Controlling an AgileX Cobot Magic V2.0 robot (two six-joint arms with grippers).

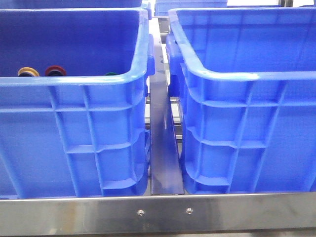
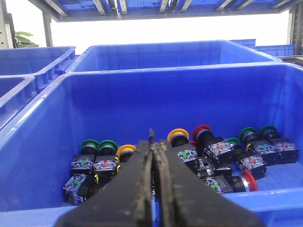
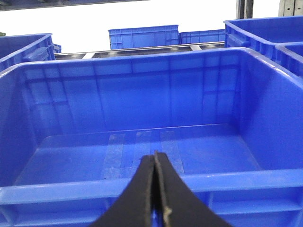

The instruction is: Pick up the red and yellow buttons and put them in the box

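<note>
Two blue crates stand side by side in the front view. The left crate (image 1: 74, 79) holds the buttons; a yellow button (image 1: 28, 72) and a dark red button (image 1: 55, 70) peek over its rim. In the left wrist view the same crate (image 2: 42, 118) holds several push buttons, among them a yellow button (image 2: 178, 135) and a red button (image 2: 201, 131) near the far wall. My left gripper (image 2: 152, 142) is shut and empty above the near rim. My right gripper (image 3: 155, 156) is shut and empty over the near rim of the empty right box (image 3: 142, 189), which also shows in the front view (image 1: 247, 74).
Green buttons (image 2: 98, 145) lie among the red and yellow ones, and another red button (image 2: 248, 180) lies near the front. A metal rail (image 1: 163, 148) runs between the crates and a steel bar (image 1: 158, 212) crosses in front. More blue crates (image 3: 142, 37) stand behind.
</note>
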